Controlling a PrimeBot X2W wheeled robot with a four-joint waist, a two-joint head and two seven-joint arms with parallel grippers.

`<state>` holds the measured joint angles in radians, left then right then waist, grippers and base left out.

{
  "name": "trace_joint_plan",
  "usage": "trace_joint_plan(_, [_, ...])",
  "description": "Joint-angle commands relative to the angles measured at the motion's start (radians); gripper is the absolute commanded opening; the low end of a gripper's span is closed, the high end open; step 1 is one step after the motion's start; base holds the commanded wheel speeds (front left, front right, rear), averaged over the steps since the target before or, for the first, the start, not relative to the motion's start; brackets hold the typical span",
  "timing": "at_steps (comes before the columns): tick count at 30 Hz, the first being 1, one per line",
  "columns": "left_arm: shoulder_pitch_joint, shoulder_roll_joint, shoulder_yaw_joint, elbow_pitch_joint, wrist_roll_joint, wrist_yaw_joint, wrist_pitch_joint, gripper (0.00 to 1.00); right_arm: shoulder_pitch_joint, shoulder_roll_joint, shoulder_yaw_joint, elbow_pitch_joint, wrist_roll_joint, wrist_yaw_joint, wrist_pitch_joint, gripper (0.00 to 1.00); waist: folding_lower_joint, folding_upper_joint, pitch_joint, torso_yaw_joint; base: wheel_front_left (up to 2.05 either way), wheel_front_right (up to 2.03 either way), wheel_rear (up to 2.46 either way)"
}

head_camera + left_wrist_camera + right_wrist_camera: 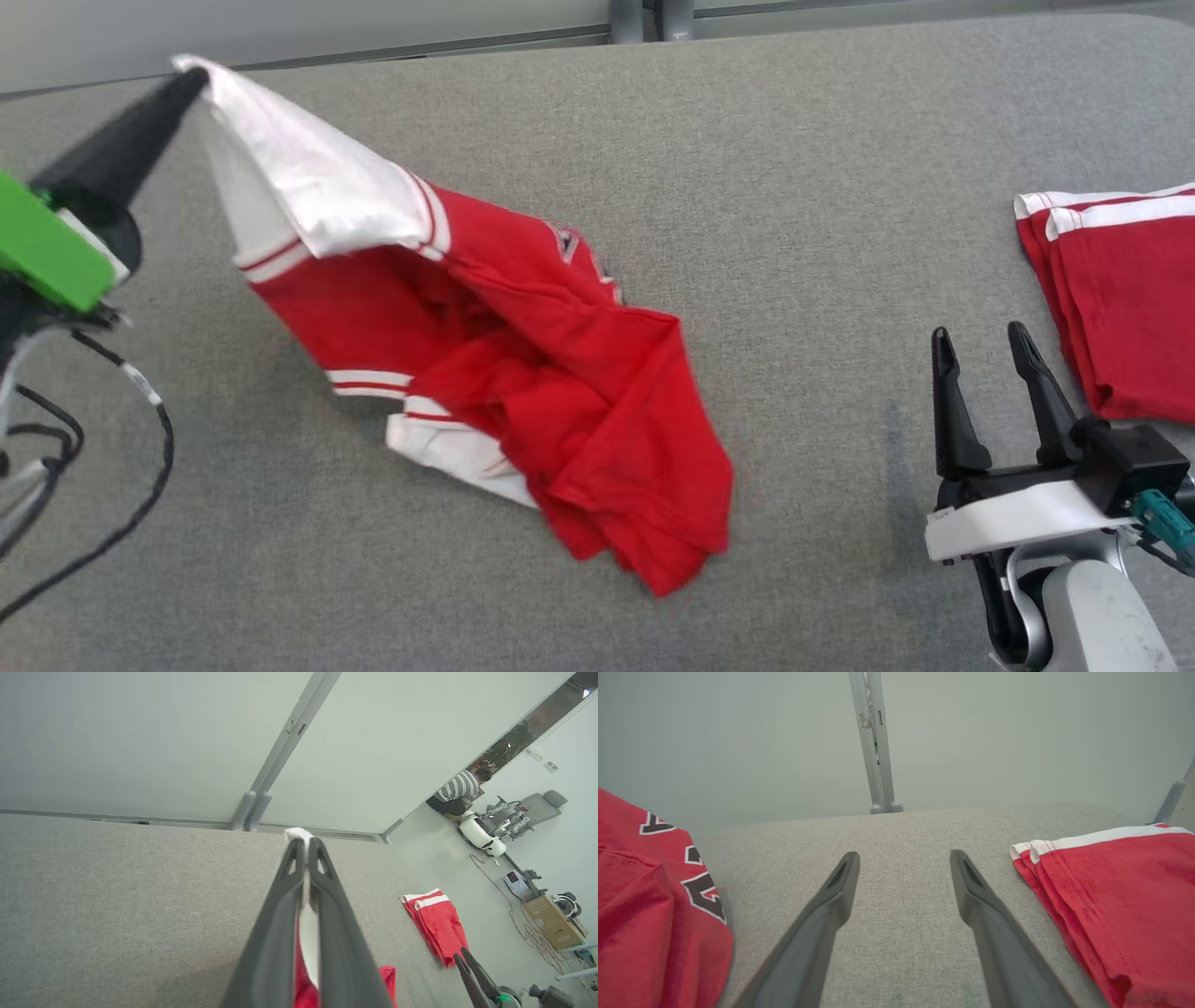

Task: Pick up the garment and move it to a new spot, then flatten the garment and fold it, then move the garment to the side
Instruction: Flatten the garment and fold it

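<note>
left tool [193, 81] clamped on white edge of shirt [523, 373] near worktop [794, 187] far-left corner | right tool [976, 341] apart, empty | risk: thin pinch may slip under shirt's weight

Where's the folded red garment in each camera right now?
Head view: folded red garment at the right edge, beside the right gripper.
Left wrist view: folded red garment lower right.
Right wrist view: folded red garment right side.
Shared landmark: grey post behind the table.
</note>
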<state>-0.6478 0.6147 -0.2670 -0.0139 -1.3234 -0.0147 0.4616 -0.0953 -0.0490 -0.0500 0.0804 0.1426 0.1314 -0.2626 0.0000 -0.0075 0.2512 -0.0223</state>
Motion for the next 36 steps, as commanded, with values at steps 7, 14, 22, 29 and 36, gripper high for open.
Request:
trace_joint_plan(7, [-0.17, 0.1, 0.082, -0.077, -0.056, 0.099, 0.11, 0.0, -0.027, -0.003, 0.019, 0.006, 0.037, -0.001, -0.003, 1.0, 0.0, 0.0075, -0.004, -0.055, 0.0, 0.0, 0.0])
trace_joint_plan(14, [-0.297, 0.126, 0.022, -0.026, -0.017, 0.146, 0.215, 0.0, -0.024, -0.003, 0.023, 0.012, 0.078, -0.001, -0.003, 1.0, 0.0, 0.0075, 0.005, -0.122, 0.0, 0.0, 0.0])
trace_joint_plan(22, [-0.326, 0.007, -0.182, 0.037, 0.127, 0.128, 0.199, 0.0, -0.042, -0.003, 0.069, 0.011, 0.119, -0.001, -0.003, 1.0, 0.0, 0.0075, 0.04, -0.226, 0.0, 0.0, 0.0])
trace_joint_plan(29, [-0.301, -0.179, -0.326, 0.146, 0.193, 0.098, 0.133, 0.0, -0.031, -0.002, 0.084, 0.01, 0.13, -0.001, -0.003, 1.0, 0.0, 0.0075, 0.072, -0.329, 0.0, 0.0, 0.0])
trace_joint_plan(36, [-0.262, -0.388, -0.43, 0.208, 0.165, 0.036, 0.085, 0.0, 0.003, -0.002, 0.085, 0.011, 0.124, -0.001, -0.003, 1.0, 0.0, 0.0075, 0.083, -0.382, 0.0, 0.0, 0.0])
